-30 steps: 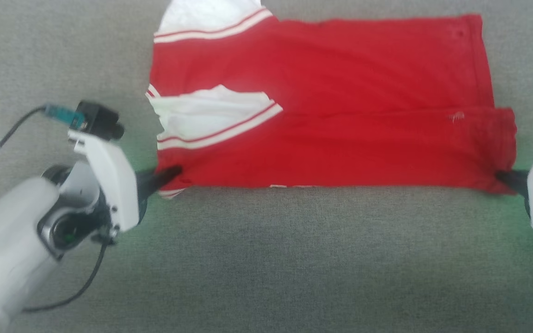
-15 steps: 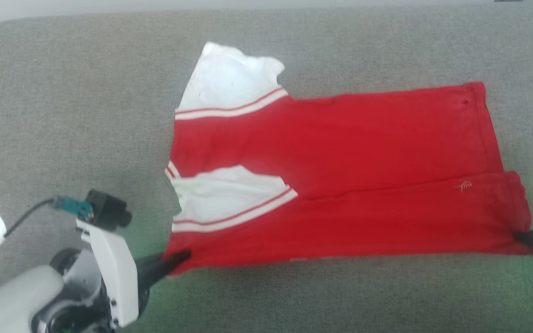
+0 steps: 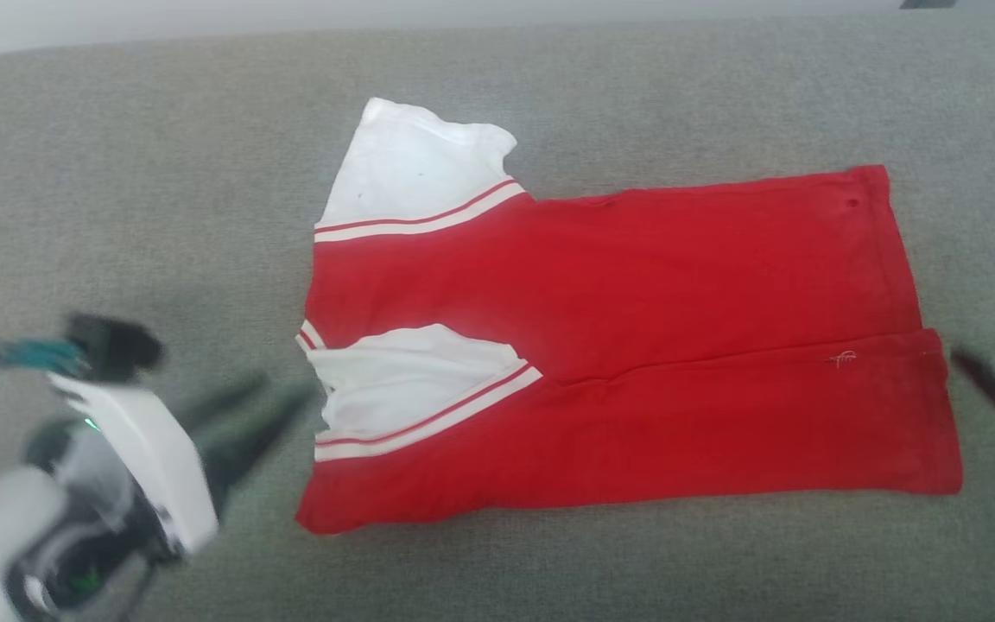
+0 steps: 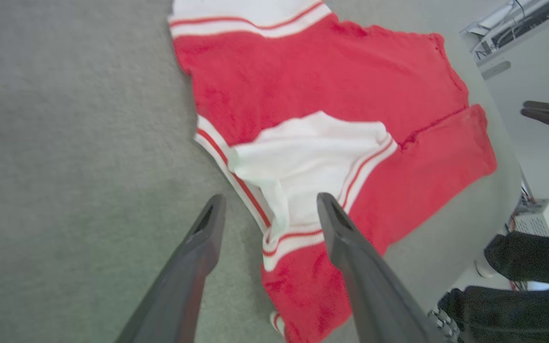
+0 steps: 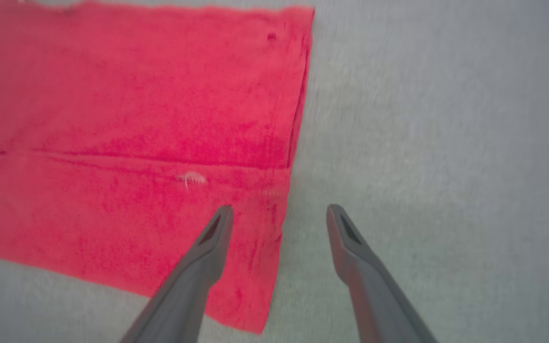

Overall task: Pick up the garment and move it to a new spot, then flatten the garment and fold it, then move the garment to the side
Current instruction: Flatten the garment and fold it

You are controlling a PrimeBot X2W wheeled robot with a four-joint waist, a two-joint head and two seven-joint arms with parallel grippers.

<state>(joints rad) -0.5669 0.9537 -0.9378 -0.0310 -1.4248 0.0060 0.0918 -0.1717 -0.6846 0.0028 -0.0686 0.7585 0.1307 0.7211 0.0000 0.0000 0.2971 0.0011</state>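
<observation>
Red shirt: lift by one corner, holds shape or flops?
Likely flops: the garment lies limp, folded over itself, white sleeve crumpled. Probably light; the fabric looks thin. A push would likely bunch it on the textured grey surface.

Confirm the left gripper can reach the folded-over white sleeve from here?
Probably yes. The left gripper is open beside the garment, with its fingers pointing at the white sleeve. The sleeve lies on top of the garment with nothing covering it or standing between it and the gripper.

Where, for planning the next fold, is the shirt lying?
In the head view the shirt lies flat on the grey surface, mid-picture, between the open left gripper and open right gripper.
</observation>
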